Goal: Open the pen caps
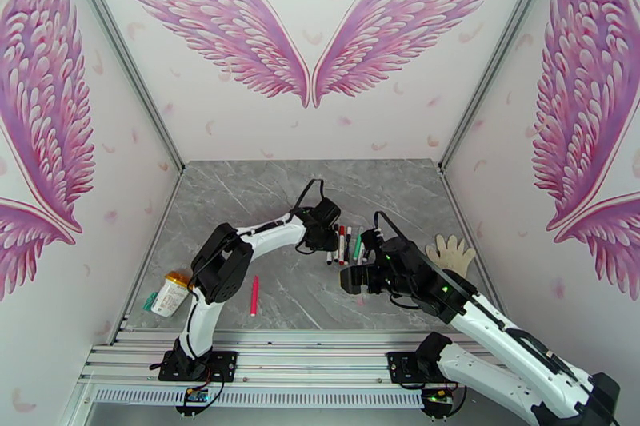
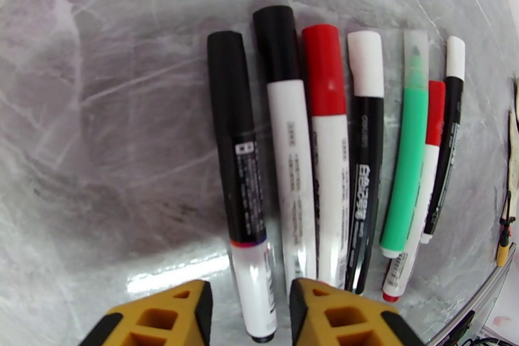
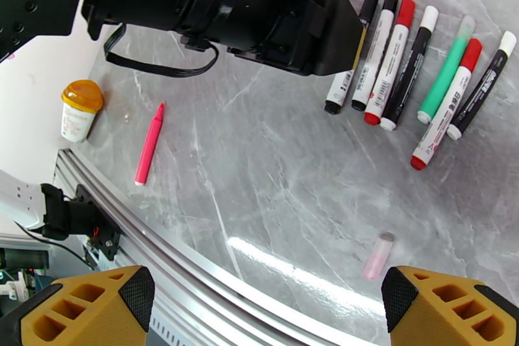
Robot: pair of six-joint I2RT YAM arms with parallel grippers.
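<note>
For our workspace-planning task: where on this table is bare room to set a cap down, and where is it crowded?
Free: the marble between the pink pen and the row of pens; the far strip behind that row. Crowded: the row, where the left gripper straddles a black pen.

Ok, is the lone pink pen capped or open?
Open: the pink pen tapers to a bare tip, and a pinkish cap lies well apart from it.

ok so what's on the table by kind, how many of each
pens in the row: 7
pink pen lying apart: 1
loose pink cap: 1
orange-lidded bottle: 1
white glove: 1
total: 11
</note>
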